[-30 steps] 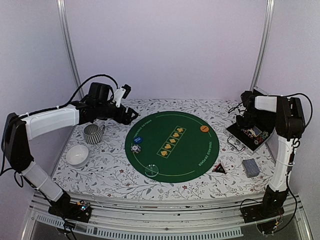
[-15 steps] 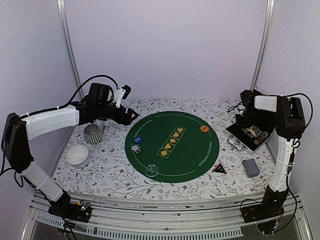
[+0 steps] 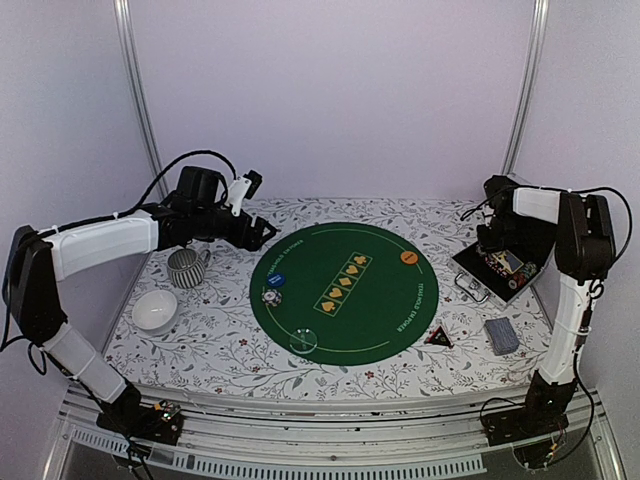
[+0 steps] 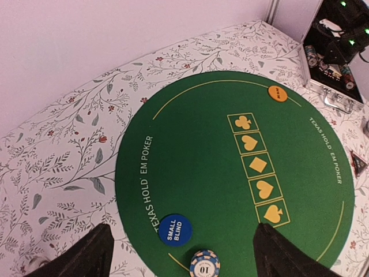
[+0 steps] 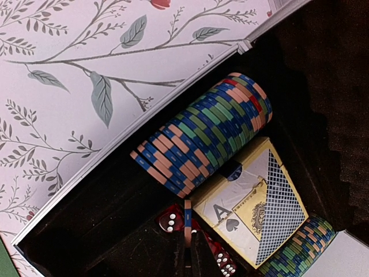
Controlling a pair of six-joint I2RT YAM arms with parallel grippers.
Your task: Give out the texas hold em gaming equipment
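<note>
Item under handling: a single chip [image 5: 187,210], red and blue, standing on edge inside the open case [image 3: 470,272]. The case lies on the table [image 3: 200,340] just off the right rim of the green mat [image 3: 345,330].

Right tool [image 5: 188,242]: lowered into the case with its jaws brought together on the single chip, which is pinched between the tips.

Also in the case:
- a row of chips [image 5: 202,133] on edge, just beyond the single chip
- a card box [image 5: 253,208] showing an ace of spades, beside the single chip
- red dice [image 5: 169,220] close against the tool

Further chips show at the bottom corner of the right wrist view.

On the mat:
- a blue button [image 4: 174,229] marked SMALL BLIND, near the left rim
- a chip marked 10 [image 4: 204,266], just nearer than the blue button
- an orange button [image 4: 278,93], at the far-right rim

A deck of cards [image 3: 501,335] lies face down off the near-right rim of the mat. A small black triangular piece [image 3: 438,337] lies between the deck and the mat.

Left tool [image 3: 260,232]: held above the far-left rim of the mat with its jaws spread wide and nothing between them.

Left of the mat stand a striped mug [image 3: 186,267] and, nearer, a white bowl [image 3: 155,310].
</note>
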